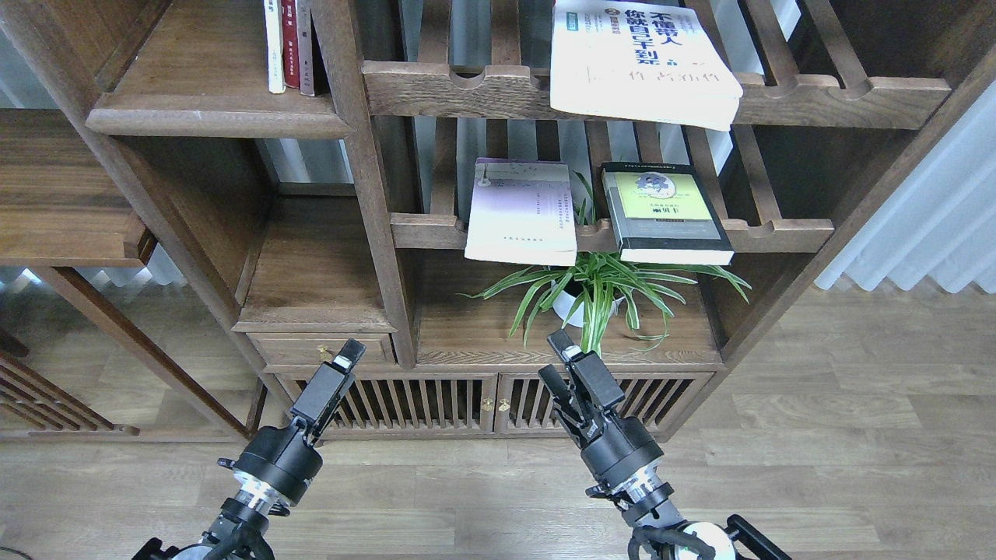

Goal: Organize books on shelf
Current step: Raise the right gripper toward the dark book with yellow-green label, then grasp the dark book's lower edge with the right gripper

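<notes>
Three books lie flat on slatted racks. The large white book (638, 66) with a blue title rests on the upper rack, overhanging its front rail. On the rack below, the pale lavender-white book (523, 214) lies left of the black-edged yellow-green book (665, 211). The solid brown shelf (210, 113) is at the upper left. Both grippers hang low in front of the cabinet, far below the books. My left gripper (345, 359) is seen side-on, so its fingers cannot be told apart. My right gripper (554, 359) is open and holds nothing.
Thin white, red and dark spines (289, 47) stand at the right end of the shelf. A potted spider plant (591, 292) sits under the middle rack. Slatted cabinet doors (467, 400) are behind the grippers. A white curtain (926, 225) hangs at the right over wooden floor.
</notes>
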Action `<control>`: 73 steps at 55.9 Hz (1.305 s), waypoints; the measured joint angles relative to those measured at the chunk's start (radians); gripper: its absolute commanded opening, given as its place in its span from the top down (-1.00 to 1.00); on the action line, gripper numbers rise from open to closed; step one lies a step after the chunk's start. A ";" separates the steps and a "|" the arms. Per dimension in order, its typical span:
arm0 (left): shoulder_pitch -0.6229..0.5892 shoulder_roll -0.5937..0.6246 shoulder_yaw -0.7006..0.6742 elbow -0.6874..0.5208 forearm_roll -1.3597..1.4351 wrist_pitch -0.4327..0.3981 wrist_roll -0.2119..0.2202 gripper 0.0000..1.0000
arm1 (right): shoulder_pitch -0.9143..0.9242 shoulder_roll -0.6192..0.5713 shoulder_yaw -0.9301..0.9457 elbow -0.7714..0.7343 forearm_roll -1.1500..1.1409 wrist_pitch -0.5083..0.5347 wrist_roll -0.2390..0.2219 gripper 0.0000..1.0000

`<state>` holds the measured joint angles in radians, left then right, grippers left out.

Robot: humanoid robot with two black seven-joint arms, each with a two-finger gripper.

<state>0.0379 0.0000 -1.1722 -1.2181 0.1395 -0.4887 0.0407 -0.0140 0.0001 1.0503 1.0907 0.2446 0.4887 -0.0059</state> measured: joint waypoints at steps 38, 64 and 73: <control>0.022 0.000 -0.011 0.006 -0.002 0.000 0.001 -1.00 | 0.157 0.000 0.243 -0.146 0.056 -0.044 0.110 -0.98; 0.021 0.000 -0.016 0.006 -0.003 0.000 0.002 -1.00 | 0.271 0.000 0.274 -0.231 0.063 -0.211 0.115 -0.86; 0.022 0.000 -0.019 0.005 -0.003 0.000 0.000 -1.00 | 0.301 0.000 0.290 -0.258 0.093 -0.270 0.116 -0.76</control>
<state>0.0601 0.0000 -1.1911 -1.2130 0.1365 -0.4887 0.0405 0.2869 0.0000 1.3407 0.8329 0.3381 0.2187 0.1101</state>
